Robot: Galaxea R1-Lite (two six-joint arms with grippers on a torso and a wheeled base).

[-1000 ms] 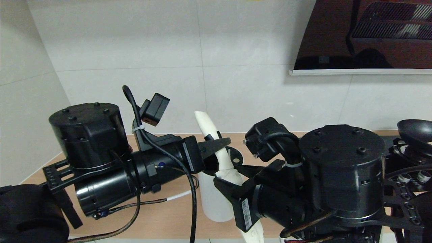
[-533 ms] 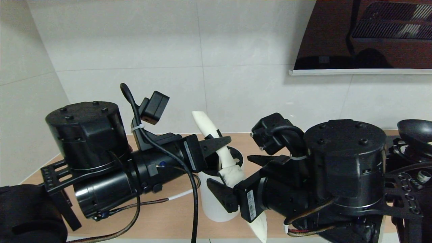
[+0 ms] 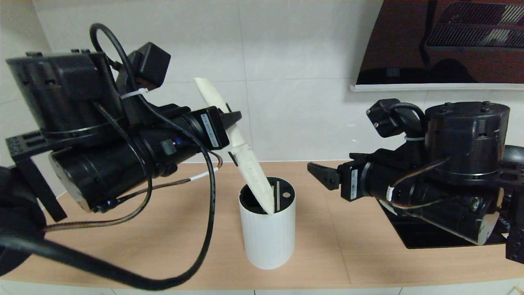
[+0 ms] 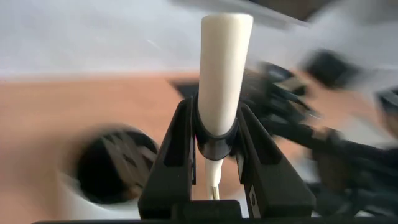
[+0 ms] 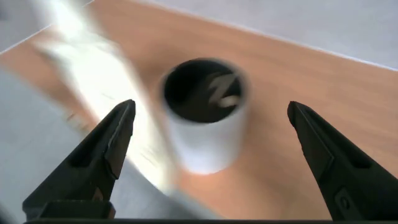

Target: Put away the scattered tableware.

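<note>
1. Head view: the white knife (image 3: 250, 174) is pinched at its handle by the fingers of the left gripper (image 3: 233, 136). It is tilted, with its tip still outside the white holder (image 3: 268, 239) standing on the surface (image 3: 184, 254). The right gripper (image 3: 323, 174) is held apart, right of the holder
2. Left wrist view: the knife (image 4: 224, 62) is clamped between both fingers, near the holder (image 4: 106, 168)
3. Right wrist view: the right gripper (image 5: 211, 149) has its fingers spread wide, the holder (image 5: 205, 134) framed between them

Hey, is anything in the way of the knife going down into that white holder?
Nothing visible blocks it. The knife, shut in the left gripper, tilts with its tip still outside the holder's open mouth. The right gripper hangs open off to the right, apart from both.
</note>
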